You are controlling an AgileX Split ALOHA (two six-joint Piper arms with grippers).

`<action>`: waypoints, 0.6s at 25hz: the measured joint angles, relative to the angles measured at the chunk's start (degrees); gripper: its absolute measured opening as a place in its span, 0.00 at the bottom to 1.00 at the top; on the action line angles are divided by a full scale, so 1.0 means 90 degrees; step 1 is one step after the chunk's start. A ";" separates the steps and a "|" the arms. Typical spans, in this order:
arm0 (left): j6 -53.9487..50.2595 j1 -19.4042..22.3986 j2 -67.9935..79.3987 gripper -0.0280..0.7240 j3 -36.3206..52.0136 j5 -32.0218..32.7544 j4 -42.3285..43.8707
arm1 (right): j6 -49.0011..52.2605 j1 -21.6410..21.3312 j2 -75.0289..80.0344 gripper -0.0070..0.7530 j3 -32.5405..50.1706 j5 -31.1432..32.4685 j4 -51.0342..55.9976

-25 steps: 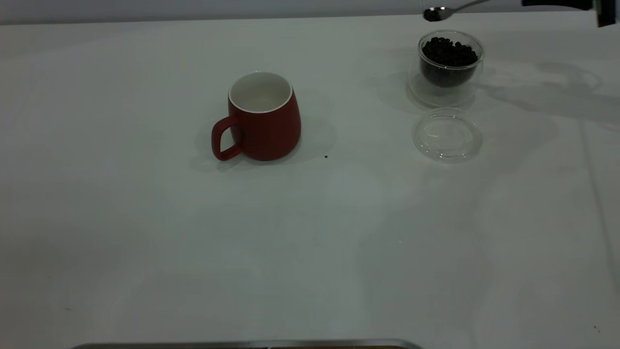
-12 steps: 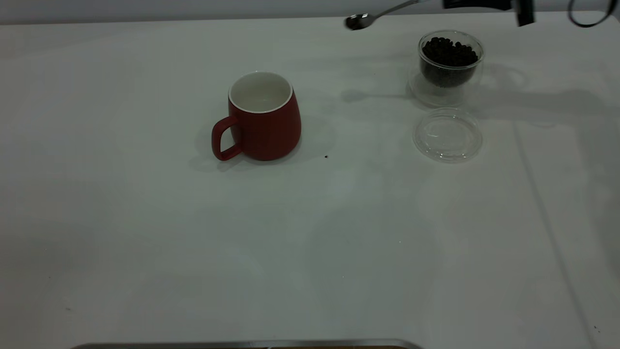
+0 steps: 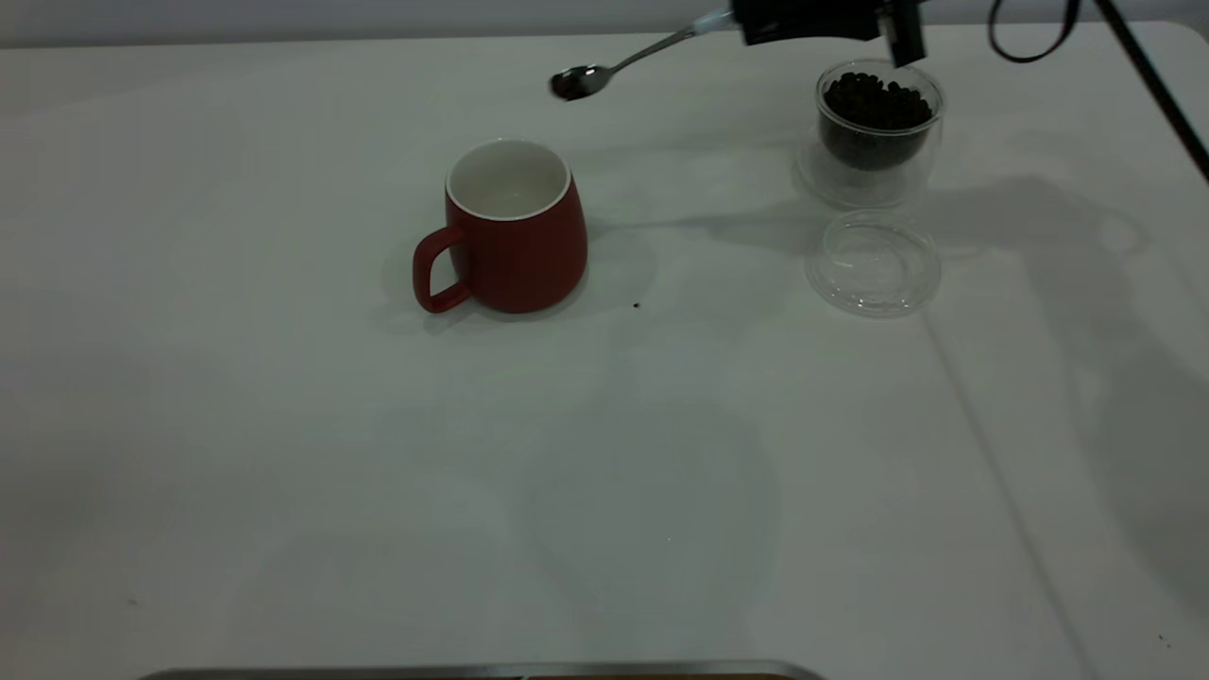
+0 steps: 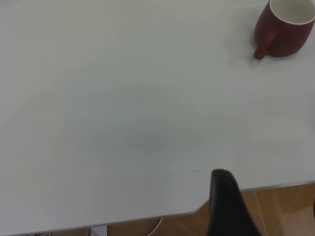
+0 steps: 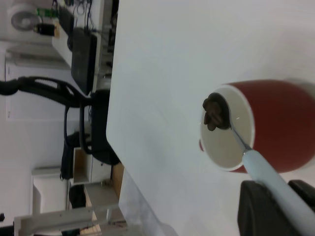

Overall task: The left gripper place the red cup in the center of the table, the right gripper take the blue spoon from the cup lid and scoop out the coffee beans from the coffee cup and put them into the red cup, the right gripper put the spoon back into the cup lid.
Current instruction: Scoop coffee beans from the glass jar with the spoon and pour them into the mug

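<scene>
Since a moment ago the right gripper [image 3: 756, 21], clamped on the blue spoon [image 3: 619, 66], has carried beans toward the red cup [image 3: 515, 227] mid-table, held level so none spill; left gripper is still, mostly open.

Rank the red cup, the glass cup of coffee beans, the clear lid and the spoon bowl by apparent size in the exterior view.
1. red cup
2. glass cup of coffee beans
3. clear lid
4. spoon bowl, clearly smallest
</scene>
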 joint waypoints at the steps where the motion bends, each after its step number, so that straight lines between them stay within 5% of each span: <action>1: 0.0000 0.0000 0.0000 0.66 0.0000 0.0000 0.0000 | 0.0000 0.0059 0.0000 0.16 0.0000 0.0000 0.0000; 15: 0.0000 0.0000 0.0000 0.66 0.0000 0.0000 0.0000 | -0.0222 0.0584 0.0027 0.16 0.0000 -0.0048 -0.0011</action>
